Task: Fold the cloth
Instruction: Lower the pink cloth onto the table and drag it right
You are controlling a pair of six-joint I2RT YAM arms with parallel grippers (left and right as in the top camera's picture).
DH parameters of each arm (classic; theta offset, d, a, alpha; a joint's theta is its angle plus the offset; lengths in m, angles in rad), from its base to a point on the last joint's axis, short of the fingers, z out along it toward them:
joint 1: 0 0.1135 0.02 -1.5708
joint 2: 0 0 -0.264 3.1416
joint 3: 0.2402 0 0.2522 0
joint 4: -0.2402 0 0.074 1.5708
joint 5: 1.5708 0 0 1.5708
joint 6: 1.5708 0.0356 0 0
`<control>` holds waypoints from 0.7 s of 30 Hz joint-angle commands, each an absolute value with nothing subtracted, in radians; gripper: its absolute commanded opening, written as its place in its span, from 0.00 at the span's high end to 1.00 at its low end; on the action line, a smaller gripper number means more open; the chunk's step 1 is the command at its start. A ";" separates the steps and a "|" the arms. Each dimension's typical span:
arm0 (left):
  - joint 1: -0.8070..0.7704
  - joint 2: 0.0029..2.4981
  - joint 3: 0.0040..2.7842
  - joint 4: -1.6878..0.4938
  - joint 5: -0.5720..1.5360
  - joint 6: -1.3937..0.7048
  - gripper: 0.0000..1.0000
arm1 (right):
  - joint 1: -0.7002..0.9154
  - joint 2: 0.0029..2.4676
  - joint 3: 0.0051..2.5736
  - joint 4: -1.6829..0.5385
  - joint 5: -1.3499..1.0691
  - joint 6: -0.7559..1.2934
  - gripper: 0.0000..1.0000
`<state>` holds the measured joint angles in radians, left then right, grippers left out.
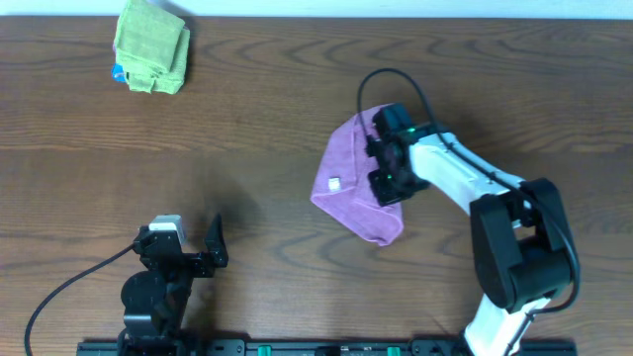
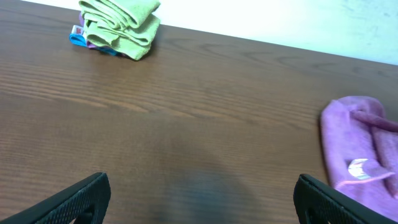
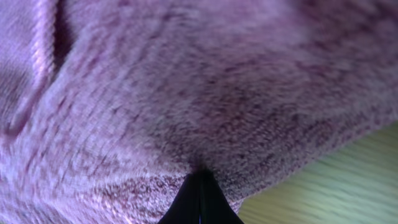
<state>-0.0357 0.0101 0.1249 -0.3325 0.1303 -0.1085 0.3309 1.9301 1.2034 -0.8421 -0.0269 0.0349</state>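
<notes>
A purple cloth (image 1: 346, 188) lies partly folded on the wooden table, right of the middle, with a small white tag facing up. It also shows at the right edge of the left wrist view (image 2: 360, 155). My right gripper (image 1: 388, 178) sits over the cloth's right side and is shut on a fold of it; in the right wrist view the pinched purple cloth (image 3: 186, 93) fills the frame above the closed fingertips (image 3: 199, 186). My left gripper (image 1: 203, 252) is open and empty near the front left, far from the cloth; its fingers frame bare table (image 2: 199, 199).
A folded green cloth (image 1: 151, 44) lies on a small stack at the back left, also seen in the left wrist view (image 2: 118, 28). A black cable (image 1: 381, 79) loops above the right arm.
</notes>
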 commanded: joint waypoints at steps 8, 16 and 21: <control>-0.038 0.004 0.103 -0.339 0.123 -0.120 0.05 | 0.255 1.924 1.194 -0.886 -0.062 0.116 0.71; -0.038 0.004 0.103 -0.339 0.123 -0.120 0.05 | 0.255 1.885 1.201 -0.903 -0.079 0.086 0.60; -0.038 0.004 0.103 -0.339 0.123 -0.120 0.05 | 0.260 1.885 1.197 -0.893 -0.079 0.071 0.69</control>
